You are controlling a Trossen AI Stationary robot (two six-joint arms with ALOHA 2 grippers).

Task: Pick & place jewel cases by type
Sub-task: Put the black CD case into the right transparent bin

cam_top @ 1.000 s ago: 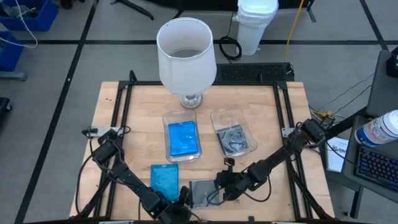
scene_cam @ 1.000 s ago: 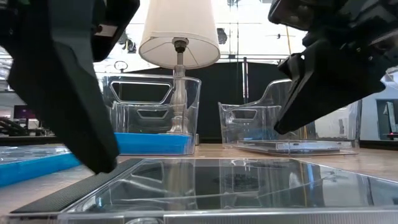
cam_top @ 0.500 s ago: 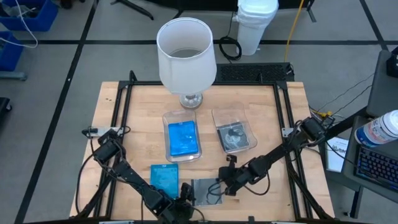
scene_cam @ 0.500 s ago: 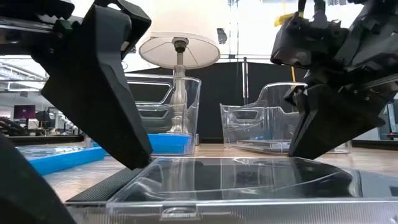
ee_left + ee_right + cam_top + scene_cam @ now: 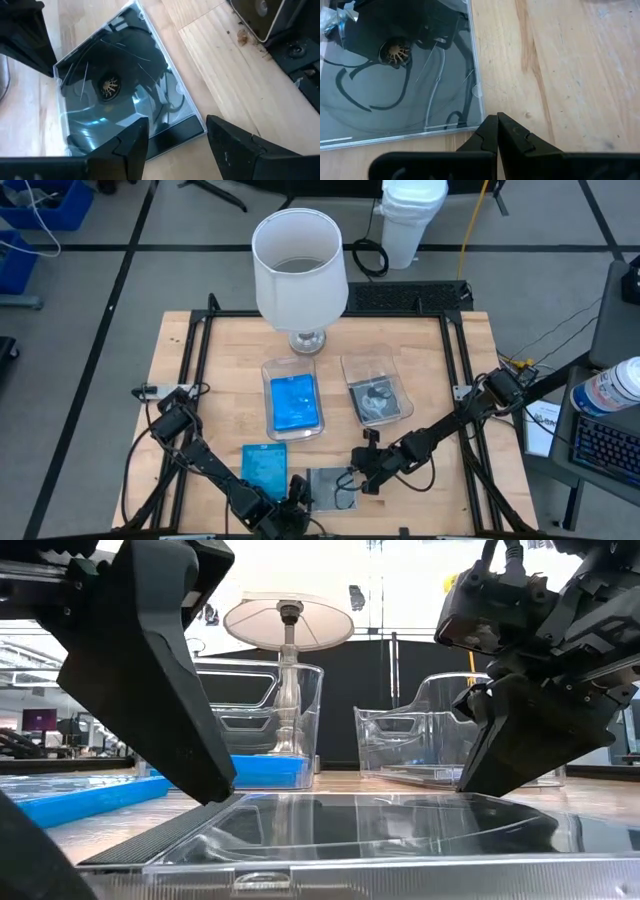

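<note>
We count four jewel cases. A smoky dark grey case (image 5: 330, 488) lies flat on the desk at its near edge, the closest one in the low view; through its clear lid we see the round hub of the disc holder (image 5: 109, 86), and a black spine strip runs along one short side. Just to its left, apart from it, a bright blue case (image 5: 264, 467) lies flat on the bare wood. Another bright blue case (image 5: 295, 402) rests flat inside the left clear tray (image 5: 270, 370), and another dark grey case (image 5: 377, 401) sits in the right clear tray (image 5: 352, 364).
</note>
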